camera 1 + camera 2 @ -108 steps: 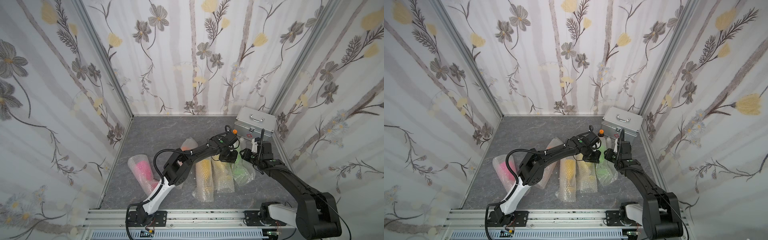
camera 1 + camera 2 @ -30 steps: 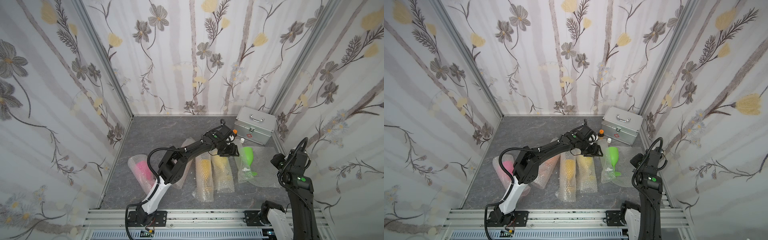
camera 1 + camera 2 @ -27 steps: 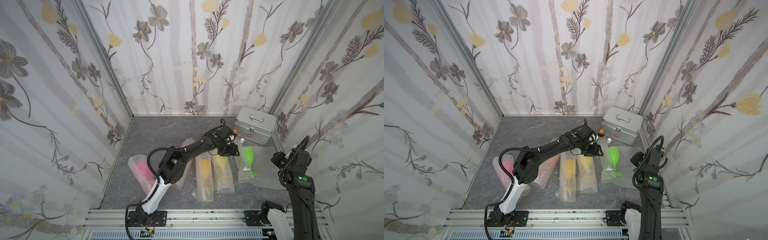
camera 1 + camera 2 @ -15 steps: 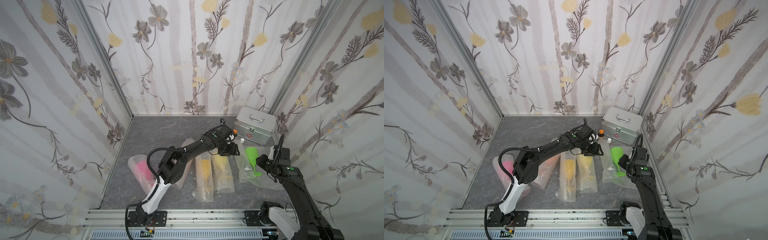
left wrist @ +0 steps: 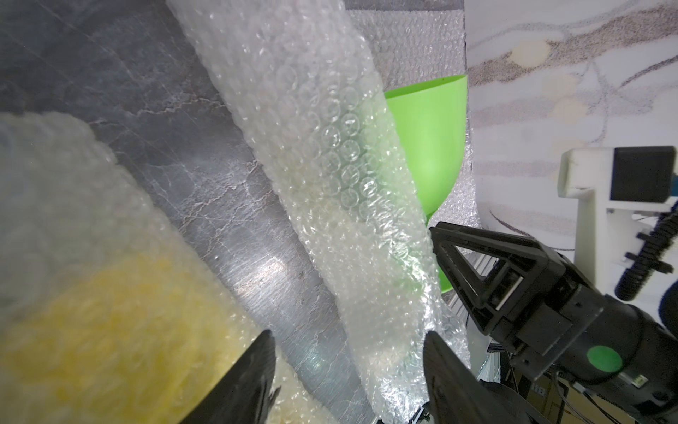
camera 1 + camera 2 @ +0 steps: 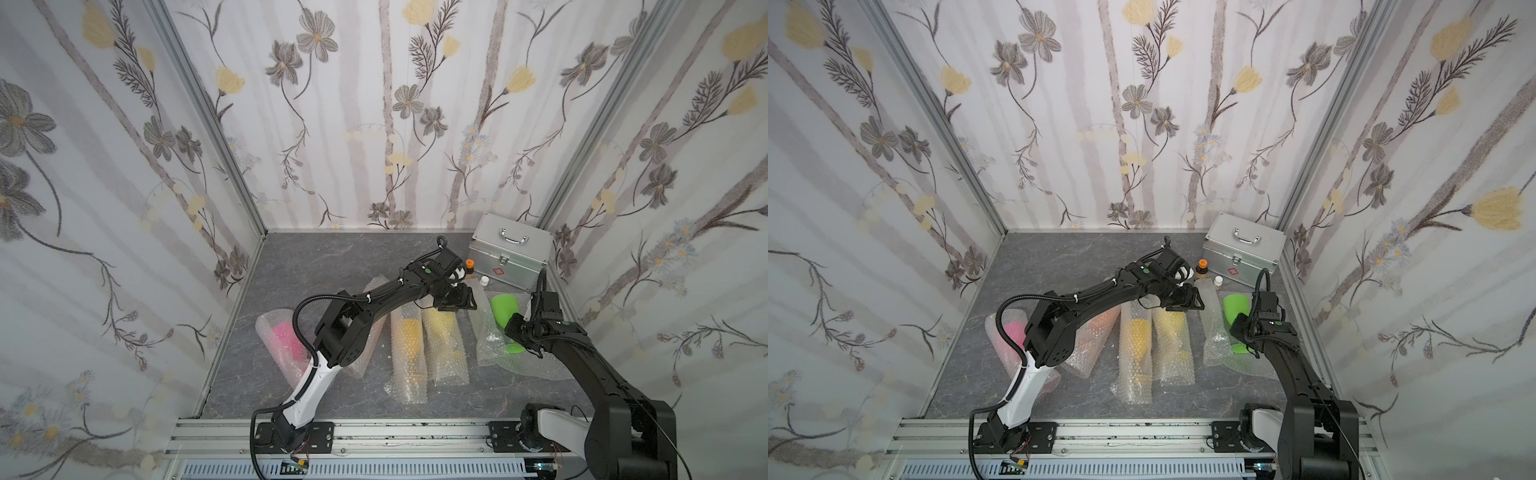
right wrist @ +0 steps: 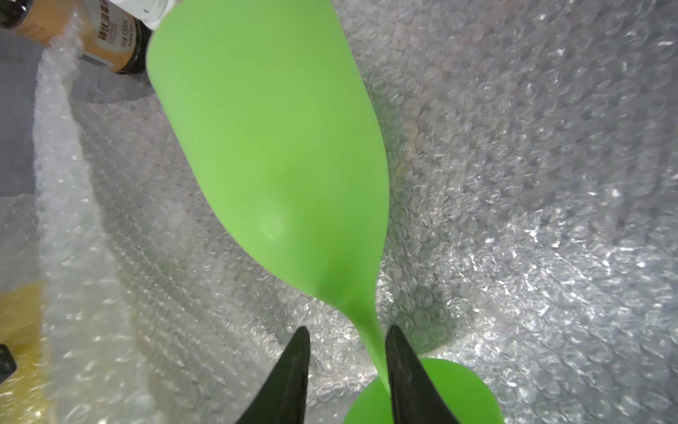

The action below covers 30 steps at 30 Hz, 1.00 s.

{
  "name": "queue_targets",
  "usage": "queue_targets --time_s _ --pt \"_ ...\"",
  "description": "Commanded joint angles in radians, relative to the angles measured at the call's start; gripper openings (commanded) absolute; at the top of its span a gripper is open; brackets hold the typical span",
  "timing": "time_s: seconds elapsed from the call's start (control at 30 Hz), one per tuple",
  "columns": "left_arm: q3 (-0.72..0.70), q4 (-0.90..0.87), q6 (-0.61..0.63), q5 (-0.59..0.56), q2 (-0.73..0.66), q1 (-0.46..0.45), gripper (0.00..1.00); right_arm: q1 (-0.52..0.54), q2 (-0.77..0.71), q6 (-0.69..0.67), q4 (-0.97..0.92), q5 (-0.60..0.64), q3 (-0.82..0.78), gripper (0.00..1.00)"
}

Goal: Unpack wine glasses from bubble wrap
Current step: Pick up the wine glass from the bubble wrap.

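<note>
My right hand [image 7: 346, 336] straddles the stem of the lime green goblet [image 7: 271, 147] with its jaws partly apart. One finger [image 7: 407, 385] lies against the stem, and the other stands off it with bubble wrap showing in the gap, so it is around the stem but not clamped on it. The goblet is bare and lies on its side on an opened sheet [image 7: 513, 183] of wrap at the right side of the desk [image 6: 332, 257]. Its mouth points toward the silver case [image 6: 509, 255] and its foot toward the front rail.

My left hand [image 5: 346, 341] is open wider. A curled edge [image 5: 330, 147] of bubble wrap beside the goblet runs between its fingers. It touches one finger [image 5: 447, 378], and bare desk shows next to the other. I cannot tell whether the hand is pressing the wrap down.

Moving outward, I count five goblets – one unwrapped and four inside rolled tubes lying side by side. Just left of the green one is the yellow goblet [image 6: 442, 328], then the amber-yellow goblet [image 6: 409, 336]. The orange goblet [image 6: 1102, 326] is partly under my left arm, and the hot pink goblet [image 6: 282, 334] lies farthest left. That makes five pieces of wrap: four tubes and the one opened sheet.

Two small bottles stand in front of the case, near the left hand: an orange-capped bottle [image 6: 469, 266] and a white-capped bottle [image 6: 483, 281]. There is one case, closed, in the far right corner.
</note>
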Motion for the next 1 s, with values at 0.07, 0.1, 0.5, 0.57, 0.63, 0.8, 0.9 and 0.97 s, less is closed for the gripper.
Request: queue_targets --time_s 0.07,0.1,0.5,0.57,0.63,0.8,0.9,0.97 --pt "-0.007 0.028 -0.012 0.007 -0.012 0.008 0.65 0.019 0.048 -0.013 0.056 0.049 0.0 0.37" --pt "-0.009 0.028 -0.012 0.009 -0.013 0.008 0.65 0.023 0.057 -0.014 0.058 0.055 -0.002 0.36" --pt "-0.041 0.061 -0.028 0.016 -0.031 0.021 0.64 0.056 0.097 -0.009 0.112 0.04 -0.041 0.24" --pt "-0.045 0.063 -0.032 0.016 -0.035 0.022 0.64 0.058 0.085 -0.01 0.124 0.029 -0.048 0.19" --pt "-0.048 0.067 -0.034 0.016 -0.039 0.024 0.64 0.058 0.073 -0.014 0.134 0.015 -0.052 0.14" --pt "-0.055 0.072 -0.039 0.016 -0.053 0.03 0.64 0.059 0.039 -0.022 0.148 -0.011 -0.058 0.12" --pt "-0.057 0.07 -0.036 0.013 -0.064 0.038 0.64 0.061 -0.003 -0.029 0.165 -0.033 -0.067 0.09" --pt "-0.061 0.07 -0.036 0.013 -0.075 0.045 0.64 0.062 -0.034 -0.033 0.176 -0.041 -0.072 0.09"
